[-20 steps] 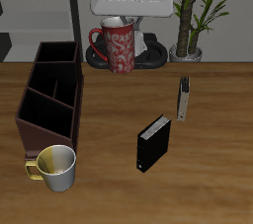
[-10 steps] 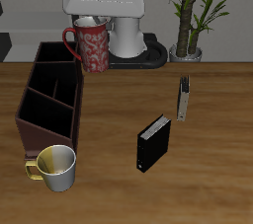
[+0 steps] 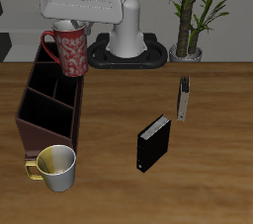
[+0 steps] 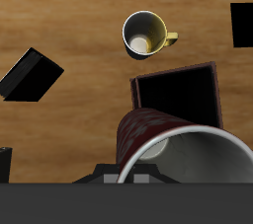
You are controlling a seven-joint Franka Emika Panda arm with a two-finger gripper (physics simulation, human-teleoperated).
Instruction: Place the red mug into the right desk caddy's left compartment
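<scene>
Hanging tilted in the air above the back end of the desk caddy, the red mug is clamped at its rim by the gripper, handle pointing outward. Just before the caddy's front end sits a silvery-cream mug with a yellow handle. Further across the table stands a black book, and beyond it a thin grey book stands upright.
</scene>
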